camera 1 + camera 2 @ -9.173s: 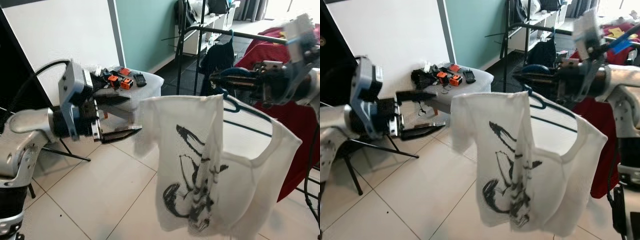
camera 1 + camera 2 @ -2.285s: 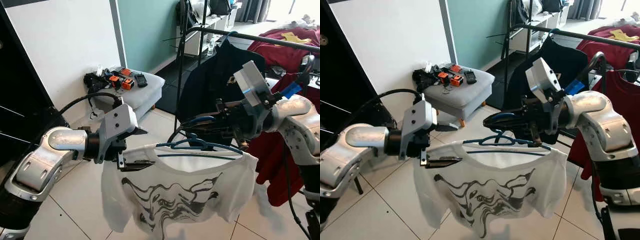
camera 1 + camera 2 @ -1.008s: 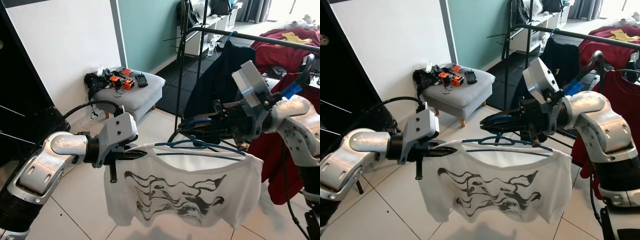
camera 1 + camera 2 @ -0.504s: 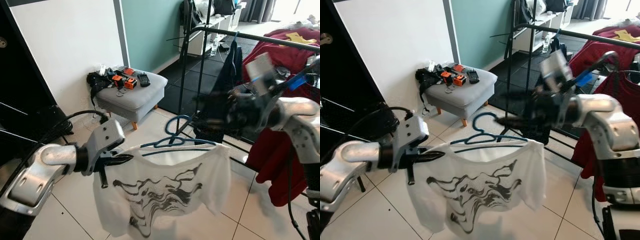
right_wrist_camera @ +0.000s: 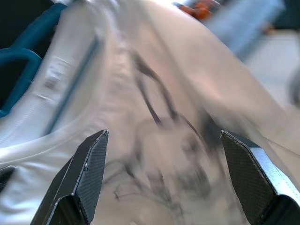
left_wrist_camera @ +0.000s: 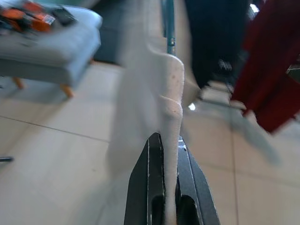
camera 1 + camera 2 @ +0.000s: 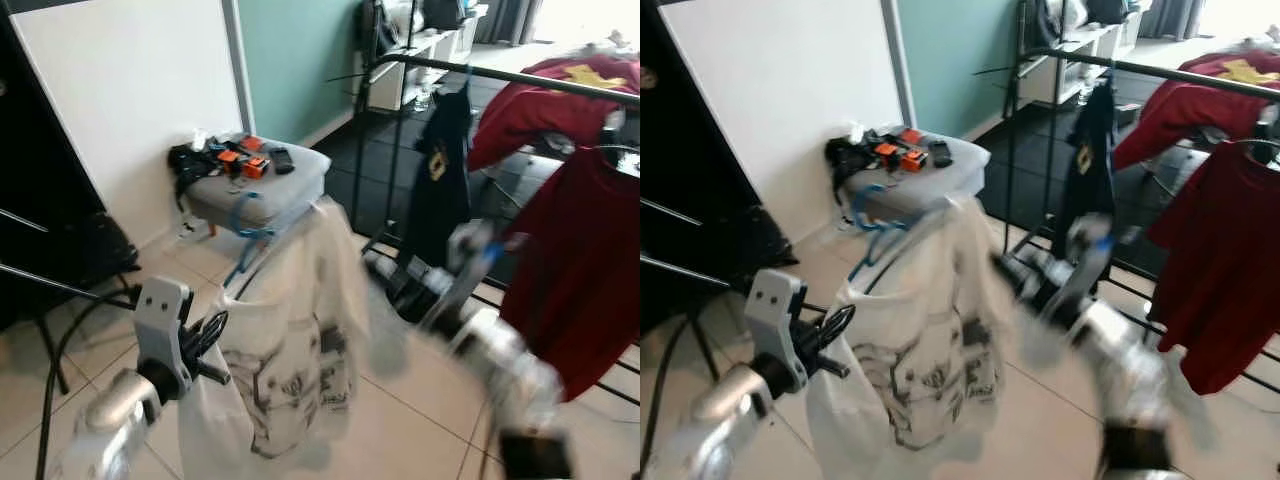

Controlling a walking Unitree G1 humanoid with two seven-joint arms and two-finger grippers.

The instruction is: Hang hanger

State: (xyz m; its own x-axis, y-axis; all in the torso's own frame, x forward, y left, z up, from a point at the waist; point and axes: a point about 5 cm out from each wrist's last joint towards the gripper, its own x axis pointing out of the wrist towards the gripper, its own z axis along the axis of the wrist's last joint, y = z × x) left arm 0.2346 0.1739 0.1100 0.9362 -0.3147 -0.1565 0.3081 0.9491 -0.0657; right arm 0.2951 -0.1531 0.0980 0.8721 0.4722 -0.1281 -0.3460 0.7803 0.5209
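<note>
A white T-shirt [image 7: 290,340] with a black print hangs on a blue hanger [image 7: 243,215], turned at a slant in front of me. My left gripper [image 7: 212,352] is low on the left, shut on the shirt's edge; the left wrist view shows the fabric [image 6: 169,93] pinched between the fingers [image 6: 151,173], with the hanger's teal rod [image 6: 169,28] above. My right gripper [image 5: 163,136] is open, its fingers wide apart and facing the shirt [image 5: 154,93] and hanger [image 5: 18,70] without touching them. The right arm [image 7: 480,330] is blurred to the right of the shirt.
A black clothes rail [image 7: 500,72] runs across the back right, holding a dark shirt [image 7: 440,170] and red shirts [image 7: 590,260]. A grey footstool [image 7: 290,185] with small orange and black items stands by the white wall. Tiled floor lies below.
My right gripper has let go of the hanger and moved down, blurred. The shirt has swung to a slant and now hangs from my left gripper, which has dropped lower.
</note>
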